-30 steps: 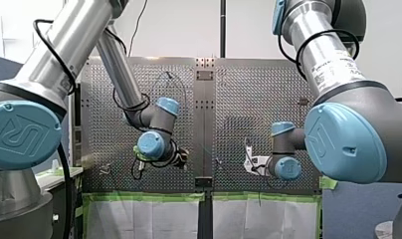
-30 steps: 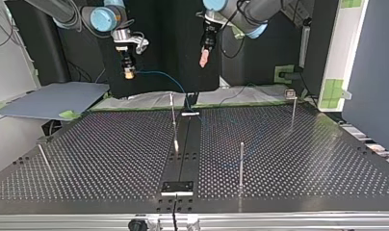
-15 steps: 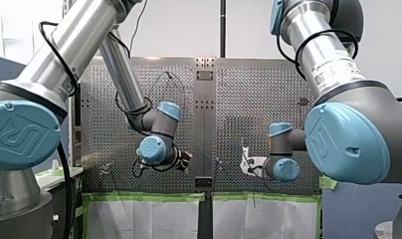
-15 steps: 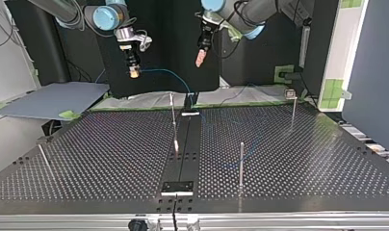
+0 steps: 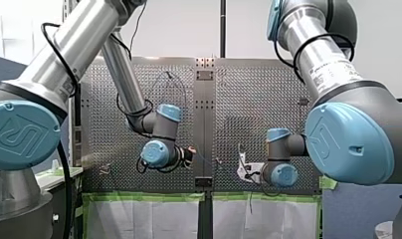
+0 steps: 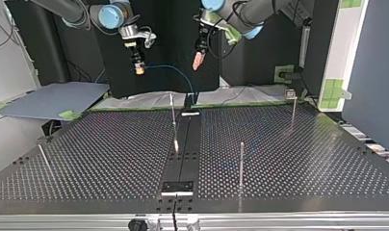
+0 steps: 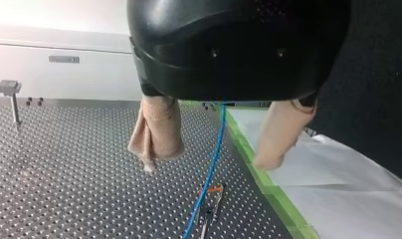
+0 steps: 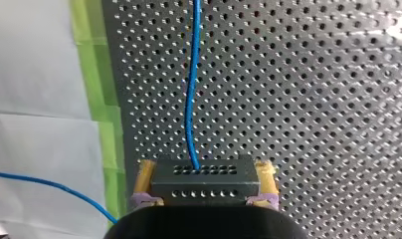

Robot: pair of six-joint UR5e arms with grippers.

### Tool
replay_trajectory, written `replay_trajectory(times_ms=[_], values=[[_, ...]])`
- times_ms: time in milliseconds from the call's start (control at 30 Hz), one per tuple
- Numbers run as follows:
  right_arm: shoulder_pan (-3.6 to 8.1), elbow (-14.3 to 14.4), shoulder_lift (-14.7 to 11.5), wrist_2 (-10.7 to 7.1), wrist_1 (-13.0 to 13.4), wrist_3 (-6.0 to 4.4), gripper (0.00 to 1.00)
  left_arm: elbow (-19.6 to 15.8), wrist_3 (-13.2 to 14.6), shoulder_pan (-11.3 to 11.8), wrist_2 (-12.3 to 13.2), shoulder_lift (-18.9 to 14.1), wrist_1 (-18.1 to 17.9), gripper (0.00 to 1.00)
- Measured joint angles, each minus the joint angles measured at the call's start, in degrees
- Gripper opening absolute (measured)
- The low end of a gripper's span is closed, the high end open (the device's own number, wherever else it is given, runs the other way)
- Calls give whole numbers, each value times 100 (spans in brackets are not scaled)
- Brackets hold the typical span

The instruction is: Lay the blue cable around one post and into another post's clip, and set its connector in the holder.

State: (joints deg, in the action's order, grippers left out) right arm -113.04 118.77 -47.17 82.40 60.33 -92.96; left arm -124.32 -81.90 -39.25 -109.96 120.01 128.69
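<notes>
**Desk:** What is my right gripper [image 8: 205, 168] holding?

**Operator:** Its yellow-padded fingers [image 8: 147, 175] are clamped on the two sides of the connector [image 8: 204, 185]. That is a dark grey block with rows of small holes. In the top view I see it held in the air, off the perforated table [image 6: 110, 144].

**Desk:** And the blue cable [image 8: 190, 89]?

**Operator:** It leaves the face of the connector and runs straight ahead of the gripper, over the table. In the right wrist view a second stretch crosses the white sheet [image 8: 40, 74] beside the green tape [image 8: 94, 74]. In the top view the cable arcs from my right gripper toward that view's right. It then drops to the table's far edge, by the black centre strip [image 6: 183, 154].

**Desk:** My left gripper [image 7: 209, 165]?

**Operator:** It is spread wide and grips nothing. Its beige pads [image 7: 156, 129] hang either side of the cable, which passes down between them and touches neither. It hovers above the table near the taped edge.

**Desk:** The posts?

**Operator:** From across the table I see a plain post [image 6: 241, 163] upright just right of the centre strip. A block-headed post [image 6: 292, 108] stands at the far right. I cannot tell how the cable lies on the table among them.
</notes>
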Motion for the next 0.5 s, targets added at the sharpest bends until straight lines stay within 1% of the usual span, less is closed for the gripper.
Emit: replay_trajectory(times_ms=[100,167,333,500], values=[[-38,-2,27,0,10,18,0,32,22,8,50,69,-121,100],[-77,-2,33,0,11,48,0,96,34,14,68,148,-138,100],[-163,0,35,-12,-4,115,0,309,102,13,60,440,-212,100],[-245,2,36,-93,-32,159,0,458,-9,33,52,699,-297,100]])
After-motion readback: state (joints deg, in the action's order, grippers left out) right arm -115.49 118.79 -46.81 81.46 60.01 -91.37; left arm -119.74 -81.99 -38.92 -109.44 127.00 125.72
